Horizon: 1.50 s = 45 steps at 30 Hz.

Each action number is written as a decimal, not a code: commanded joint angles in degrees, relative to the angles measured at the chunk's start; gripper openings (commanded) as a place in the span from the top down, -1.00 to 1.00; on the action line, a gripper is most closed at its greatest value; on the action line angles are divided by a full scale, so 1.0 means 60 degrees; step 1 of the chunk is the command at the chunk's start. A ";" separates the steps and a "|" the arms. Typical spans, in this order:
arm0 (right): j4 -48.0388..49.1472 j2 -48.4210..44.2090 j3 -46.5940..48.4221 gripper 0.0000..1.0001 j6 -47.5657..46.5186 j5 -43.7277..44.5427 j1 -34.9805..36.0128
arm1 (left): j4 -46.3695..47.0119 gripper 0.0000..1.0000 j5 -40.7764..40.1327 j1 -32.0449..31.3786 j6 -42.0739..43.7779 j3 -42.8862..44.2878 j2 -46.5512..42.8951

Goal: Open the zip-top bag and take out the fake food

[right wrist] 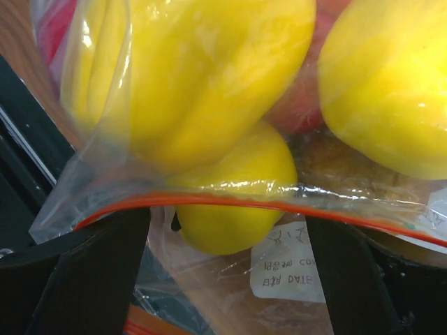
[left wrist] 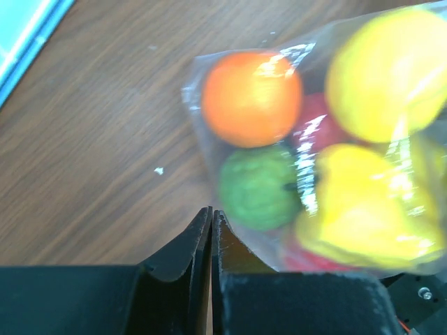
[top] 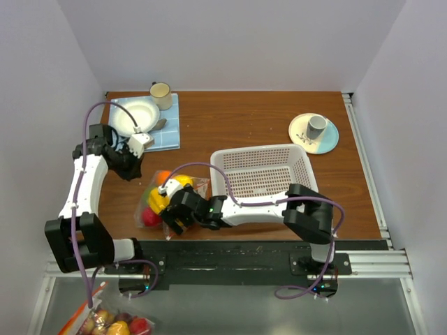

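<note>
The clear zip-top bag [top: 171, 197] lies on the wooden table, left of the basket. It holds the fake food: an orange ball [left wrist: 251, 98], a green piece [left wrist: 258, 187], yellow pieces [left wrist: 387, 73] and red ones. My left gripper [top: 130, 166] is shut in the air, left of the bag's far left corner. Its fingertips [left wrist: 209, 213] are well clear of the plastic edge, and I see no plastic between them. My right gripper [top: 177, 211] is open over the bag's near end. Its fingers [right wrist: 91, 279] stand wide apart on either side of a yellow fruit [right wrist: 230, 202] at the orange-red zip strip [right wrist: 209, 201].
A white perforated basket [top: 262, 174] stands right of the bag. A plate with a grey cup [top: 314, 132] is at the back right. A blue cloth with a white bowl [top: 136, 115] and a mug [top: 161, 93] is at the back left. Another bag of fruit [top: 105, 322] lies below the table edge.
</note>
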 commanded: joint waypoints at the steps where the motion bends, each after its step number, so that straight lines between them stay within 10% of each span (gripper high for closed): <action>1: 0.0259 -0.0037 0.0353 -0.97 0.0115 0.0055 0.0016 | 0.0019 0.84 0.0286 -0.0688 -0.0588 -0.0123 0.0016; 16: 0.2120 -0.1383 -0.1902 -0.97 0.0482 0.1007 0.0046 | 0.1659 0.85 -0.0899 -0.4088 -0.2187 -0.1265 0.0485; 35: 0.2032 0.0212 -0.0805 -0.97 0.0248 0.0099 0.0573 | 0.2407 0.86 -0.2394 -0.4310 -0.1924 -0.2350 0.0588; 45: 0.1476 -0.1528 -0.1622 -0.07 -0.0162 0.1108 0.0632 | 0.2802 0.87 -0.3140 -0.4310 -0.1690 -0.2921 0.0529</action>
